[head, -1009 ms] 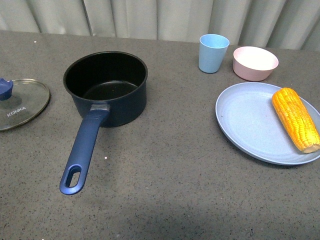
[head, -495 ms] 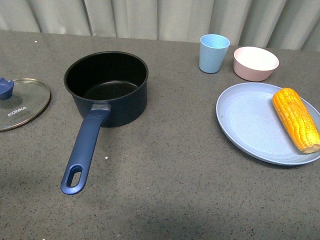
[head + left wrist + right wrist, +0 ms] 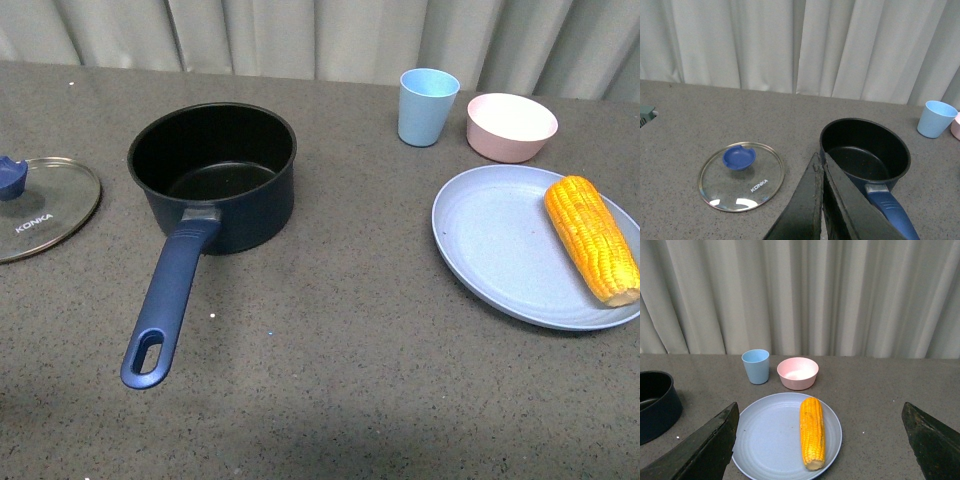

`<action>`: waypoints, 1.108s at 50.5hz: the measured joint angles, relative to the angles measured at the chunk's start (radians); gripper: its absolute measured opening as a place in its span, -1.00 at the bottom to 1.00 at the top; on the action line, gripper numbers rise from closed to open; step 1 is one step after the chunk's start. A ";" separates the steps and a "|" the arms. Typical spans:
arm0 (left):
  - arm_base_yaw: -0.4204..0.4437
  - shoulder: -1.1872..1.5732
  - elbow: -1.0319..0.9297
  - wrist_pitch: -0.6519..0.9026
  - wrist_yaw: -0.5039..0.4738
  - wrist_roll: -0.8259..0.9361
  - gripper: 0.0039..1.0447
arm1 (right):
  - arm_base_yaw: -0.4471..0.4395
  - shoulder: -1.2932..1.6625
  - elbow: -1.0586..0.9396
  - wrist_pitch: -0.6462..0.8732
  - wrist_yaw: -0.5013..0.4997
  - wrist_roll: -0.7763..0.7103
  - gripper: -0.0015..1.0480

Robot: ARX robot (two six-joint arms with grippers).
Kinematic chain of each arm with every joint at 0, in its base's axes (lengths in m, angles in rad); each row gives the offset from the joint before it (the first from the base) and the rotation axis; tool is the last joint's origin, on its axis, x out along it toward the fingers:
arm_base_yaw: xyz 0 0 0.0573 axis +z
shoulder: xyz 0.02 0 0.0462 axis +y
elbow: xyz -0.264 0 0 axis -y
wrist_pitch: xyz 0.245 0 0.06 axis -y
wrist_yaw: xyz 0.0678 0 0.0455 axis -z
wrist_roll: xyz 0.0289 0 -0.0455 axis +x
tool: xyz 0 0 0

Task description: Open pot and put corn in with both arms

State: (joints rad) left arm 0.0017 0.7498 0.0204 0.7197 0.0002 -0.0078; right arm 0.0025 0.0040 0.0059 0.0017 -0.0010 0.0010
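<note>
Right wrist view: the right fingers (image 3: 710, 447) are spread wide with nothing between them, held above the tabletop (image 3: 880, 390) short of the corn (image 3: 812, 432). In the left wrist view the left fingers (image 3: 807, 210) are pressed together and empty, above the gap between the lid (image 3: 741, 170) and the pot (image 3: 865, 152).

The corn lies on the right part of a blue plate (image 3: 490, 250), well apart from the open pot, whose lid rests flat to its left.

The cob looks stiff and fairly light. It is round enough to roll, and its kernel rows are probably a bit slick. A hold across its middle, squeezing its width, seems safest. The plate may slide if it is nudged.

Compared with half a second ago, nothing on the tabletop has shifted, and the front view remains free of arms.
</note>
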 joint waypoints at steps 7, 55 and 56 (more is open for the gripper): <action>0.000 -0.090 0.000 -0.077 0.000 0.000 -0.93 | 0.000 0.000 0.000 0.000 0.000 0.000 0.82; 0.000 -0.521 -0.001 -0.487 0.000 0.000 -0.93 | 0.000 0.000 0.000 0.000 0.000 0.000 0.82; 0.000 -0.527 -0.001 -0.492 0.000 0.000 -0.93 | 0.000 0.000 0.000 0.000 0.000 0.000 0.82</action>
State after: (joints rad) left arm 0.0013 0.2230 0.0196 0.2276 0.0002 -0.0078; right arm 0.0025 0.0040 0.0059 0.0017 -0.0010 0.0010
